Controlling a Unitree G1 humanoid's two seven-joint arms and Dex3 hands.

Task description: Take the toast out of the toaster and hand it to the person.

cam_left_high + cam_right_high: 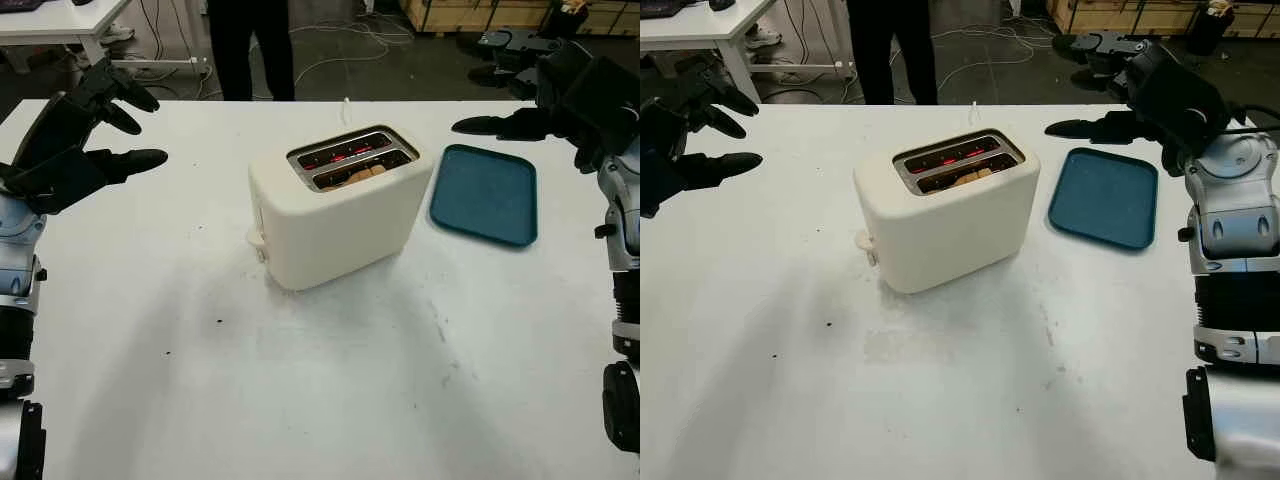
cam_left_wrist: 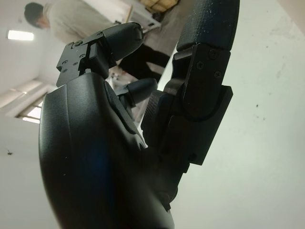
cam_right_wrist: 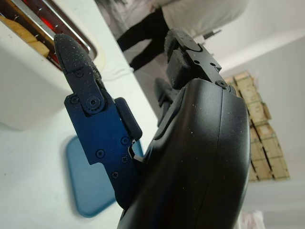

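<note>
A cream toaster (image 1: 335,215) stands in the middle of the white table (image 1: 300,380). Its far slot glows red inside. A brown slice of toast (image 1: 362,174) sits low in the near slot, also seen as toast (image 3: 21,29) in the right wrist view. My left hand (image 1: 105,130) hovers open above the table's far left corner, well left of the toaster. My right hand (image 1: 520,118) hangs open at the far right, above the far edge of the blue tray. A person in dark trousers (image 1: 250,45) stands beyond the table's far edge.
A flat blue tray (image 1: 485,193) lies right of the toaster. A white power cord (image 1: 345,108) runs from the toaster over the far edge. Cables cover the floor behind, a white desk (image 1: 60,25) stands at the far left, and wooden crates (image 1: 480,12) stand at the far right.
</note>
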